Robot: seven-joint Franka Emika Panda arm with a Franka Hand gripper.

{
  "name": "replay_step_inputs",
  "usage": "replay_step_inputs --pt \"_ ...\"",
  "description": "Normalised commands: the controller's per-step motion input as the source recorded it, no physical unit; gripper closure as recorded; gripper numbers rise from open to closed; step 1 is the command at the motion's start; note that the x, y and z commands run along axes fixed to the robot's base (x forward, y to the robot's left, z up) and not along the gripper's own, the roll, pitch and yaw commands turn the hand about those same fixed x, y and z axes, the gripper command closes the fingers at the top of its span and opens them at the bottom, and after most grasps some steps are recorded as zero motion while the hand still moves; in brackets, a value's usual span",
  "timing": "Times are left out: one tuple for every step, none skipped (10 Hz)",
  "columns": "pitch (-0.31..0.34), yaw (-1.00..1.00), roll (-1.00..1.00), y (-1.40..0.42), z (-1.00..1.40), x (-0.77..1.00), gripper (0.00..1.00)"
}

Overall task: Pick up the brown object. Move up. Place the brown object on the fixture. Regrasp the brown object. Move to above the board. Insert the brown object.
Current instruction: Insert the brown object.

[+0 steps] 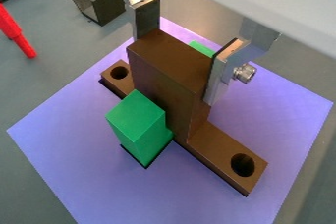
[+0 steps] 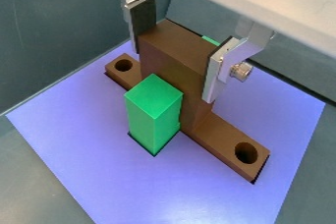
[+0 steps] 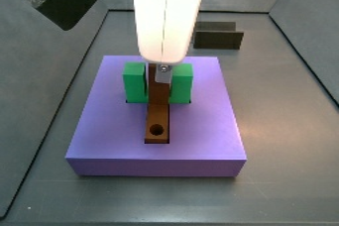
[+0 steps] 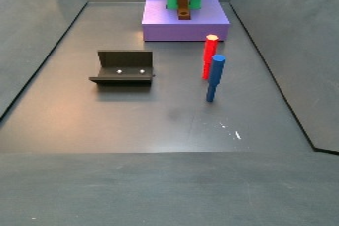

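Gripping one brown object point(image 2: 184, 76): claw point(image 2: 182, 51).

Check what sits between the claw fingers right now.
The brown object stands upright between the claw fingers, over the board, in both wrist views.

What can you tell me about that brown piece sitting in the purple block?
The brown object is a flat bar with a block rising from its middle, and looks wooden. It lies lengthwise in the slot of the purple board, with a round hole near the end seen in a side view. Its middle passes through the green U-shaped block. An upright brown part rises there, and the gripper stands over it, a finger at either side.
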Motion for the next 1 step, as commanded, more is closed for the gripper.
replay_step_inputs --pt "0.000 0.00 0.00 0.00 0.00 0.00 1.00"
